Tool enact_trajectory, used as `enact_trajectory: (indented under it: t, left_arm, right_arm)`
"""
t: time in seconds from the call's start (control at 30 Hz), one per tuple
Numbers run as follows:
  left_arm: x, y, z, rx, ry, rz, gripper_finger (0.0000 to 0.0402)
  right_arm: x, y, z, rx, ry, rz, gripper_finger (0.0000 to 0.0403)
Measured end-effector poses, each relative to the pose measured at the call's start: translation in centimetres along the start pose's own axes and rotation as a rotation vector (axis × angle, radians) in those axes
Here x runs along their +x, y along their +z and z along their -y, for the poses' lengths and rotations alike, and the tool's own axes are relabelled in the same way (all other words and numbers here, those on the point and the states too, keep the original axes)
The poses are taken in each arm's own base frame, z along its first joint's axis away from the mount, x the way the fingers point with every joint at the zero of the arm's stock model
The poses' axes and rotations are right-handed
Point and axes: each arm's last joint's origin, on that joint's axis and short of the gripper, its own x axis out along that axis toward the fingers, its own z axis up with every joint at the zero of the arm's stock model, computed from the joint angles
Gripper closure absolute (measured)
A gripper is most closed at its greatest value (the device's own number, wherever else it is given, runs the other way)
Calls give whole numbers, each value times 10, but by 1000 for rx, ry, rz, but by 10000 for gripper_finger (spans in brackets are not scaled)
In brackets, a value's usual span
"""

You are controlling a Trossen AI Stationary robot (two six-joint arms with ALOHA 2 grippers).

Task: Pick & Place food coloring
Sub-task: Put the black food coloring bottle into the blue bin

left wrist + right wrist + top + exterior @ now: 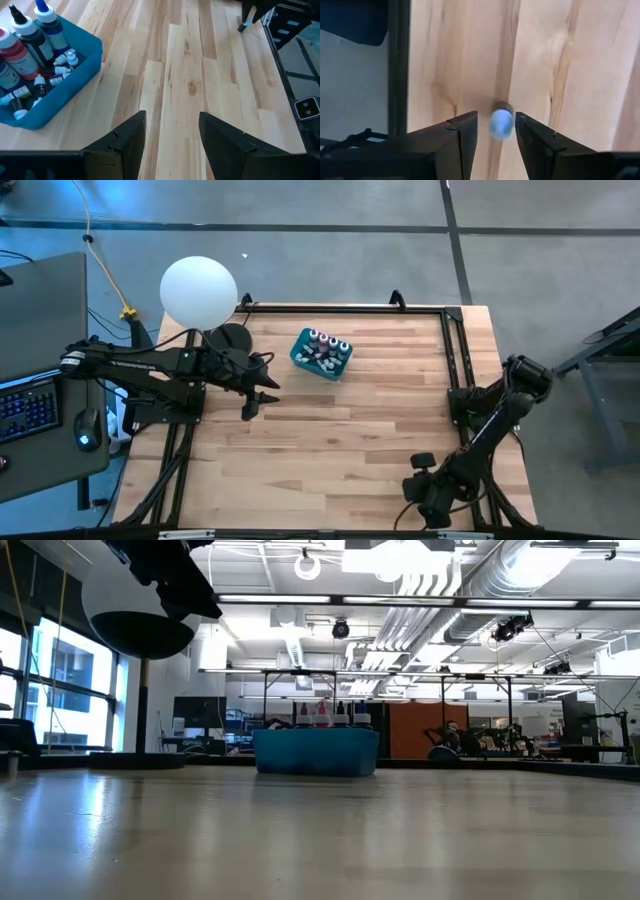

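Note:
The teal tub (pixel 300 358) (pixel 75 75) (pixel 316 752) stands on the far middle of the table. It holds food coloring bottles (pixel 325 345) (pixel 30 40): some stand upright and tiny white-capped ones (pixel 57 75) lie on its floor. My left gripper (pixel 258 402) (pixel 170 135) is open and hovers over bare wood, near and left of the tub. My right gripper (pixel 425 477) (pixel 496 120) points down at the table's near right corner. It is open, with one small pale-capped bottle (pixel 501 123) upright between its fingers. My right gripper comes from above, one finger on each side of the small bottle's cap (pixel 501 120). A gap shows between the cap and one finger (pixel 467 125). Whether the other finger (pixel 525 127) touches it, I cannot tell.
A big white ball (pixel 199 290) sits off the table's far left corner. Black frame rails (pixel 455 360) run along the table's edges. A desk with a keyboard and mouse (pixel 30 405) stands to the left. Bare wood (pixel 350 440) lies between the tub and my right gripper.

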Motion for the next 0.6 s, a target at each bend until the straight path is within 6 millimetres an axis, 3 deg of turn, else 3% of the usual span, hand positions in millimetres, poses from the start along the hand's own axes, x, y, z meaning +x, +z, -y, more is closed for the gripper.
enact_trajectory:
  t: [0.3,0.6]
  left_arm:
    - [0,0,0,-4,0,0,220]
    - [0,0,0,-4,0,3,220]
  right_arm:
    - [28,-14,18,-1,45,80,279]
    - [34,-19,24,17,80,113,301]
